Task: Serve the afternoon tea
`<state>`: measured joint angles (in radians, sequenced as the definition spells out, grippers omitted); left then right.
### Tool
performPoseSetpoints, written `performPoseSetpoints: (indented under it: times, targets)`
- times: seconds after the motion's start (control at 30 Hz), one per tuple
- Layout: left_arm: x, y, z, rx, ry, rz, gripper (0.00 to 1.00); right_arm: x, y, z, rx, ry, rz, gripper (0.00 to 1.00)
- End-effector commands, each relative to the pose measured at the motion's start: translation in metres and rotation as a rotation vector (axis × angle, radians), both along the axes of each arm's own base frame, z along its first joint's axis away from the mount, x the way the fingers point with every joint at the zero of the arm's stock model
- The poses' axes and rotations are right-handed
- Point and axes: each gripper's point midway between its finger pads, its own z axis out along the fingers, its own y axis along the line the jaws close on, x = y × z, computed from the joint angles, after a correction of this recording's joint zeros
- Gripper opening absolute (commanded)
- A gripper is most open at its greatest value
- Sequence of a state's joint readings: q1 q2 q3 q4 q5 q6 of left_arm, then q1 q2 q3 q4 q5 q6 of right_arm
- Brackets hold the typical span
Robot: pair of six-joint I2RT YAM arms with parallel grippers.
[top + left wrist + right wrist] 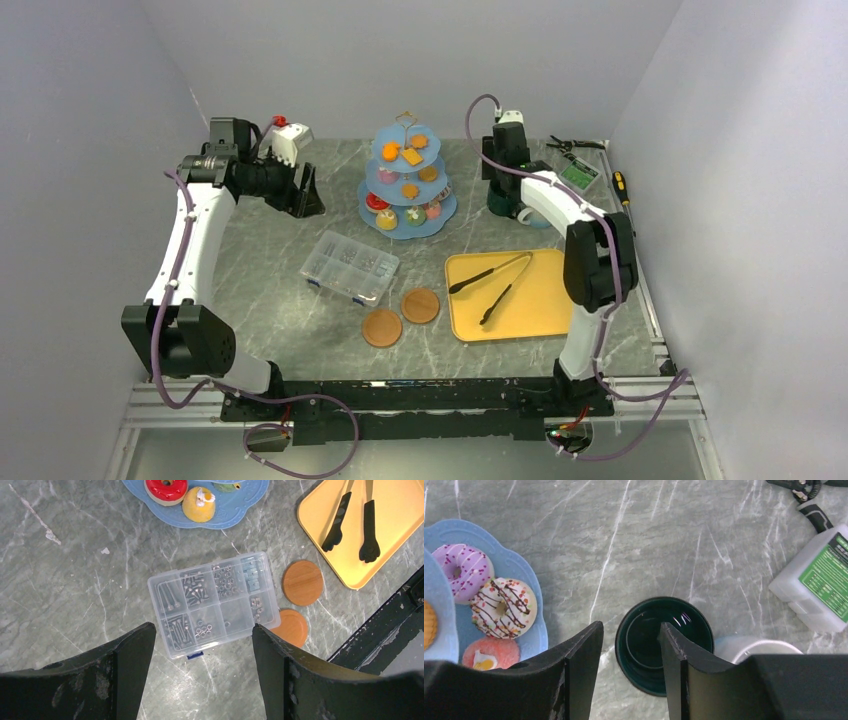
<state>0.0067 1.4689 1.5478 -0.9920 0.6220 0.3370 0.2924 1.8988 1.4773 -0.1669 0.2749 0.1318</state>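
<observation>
Count: 1 tiered stand (240, 505); 2 mugs (644, 650); 2 coasters (302, 582); 1 tray (545, 300); 1 tongs (370, 525); 1 parts box (212, 605).

Nothing here can really be read. The only printing I can spot is a green label (827, 575) on the white box (796, 591) at the far right of the table; it carries pale lines of small type, too blurred to make out. No other wording, brand or number shows anywhere.
</observation>
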Motion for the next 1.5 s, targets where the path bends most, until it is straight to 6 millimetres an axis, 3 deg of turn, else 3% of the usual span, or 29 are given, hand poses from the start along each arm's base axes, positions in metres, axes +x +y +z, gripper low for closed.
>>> performPoseSetpoints:
  times: [0.0, 0.23, 0.43, 0.57, 0.73, 0.87, 1.07, 1.3, 1.47]
  targets:
    - [0.004, 0.002, 0.009, 0.019, -0.04, -0.004, 0.77, 0.016, 0.006, 0.002, 0.004, 0.014, 0.052, 0.49]
    - [0.008, 0.002, 0.01, 0.015, -0.04, -0.001, 0.77, 0.021, 0.003, -0.033, -0.02, 0.104, 0.033, 0.4]
    - [0.01, 0.003, 0.013, 0.024, -0.053, 0.001, 0.76, 0.014, 0.0, -0.059, -0.02, 0.172, 0.007, 0.2]
    - [0.009, 0.004, 0.016, 0.032, -0.062, 0.001, 0.76, 0.007, 0.002, -0.053, 0.001, 0.164, -0.009, 0.0]
    - [0.008, 0.004, 0.019, 0.033, -0.071, 0.0, 0.76, -0.012, 0.018, -0.032, 0.044, 0.126, 0.003, 0.0]
    - [0.007, 0.004, 0.019, 0.029, -0.071, -0.001, 0.76, -0.035, 0.042, -0.02, 0.058, 0.109, 0.043, 0.0]
    - [0.006, 0.004, 0.019, 0.032, -0.075, -0.004, 0.76, -0.071, 0.095, 0.0, 0.053, 0.065, 0.143, 0.0]
    - [0.003, 0.005, 0.018, 0.042, -0.076, -0.008, 0.76, -0.109, 0.152, -0.001, 0.017, 0.056, 0.299, 0.0]
    - [-0.001, 0.005, 0.017, 0.043, -0.072, -0.013, 0.76, -0.138, 0.179, -0.004, 0.016, 0.059, 0.408, 0.0]
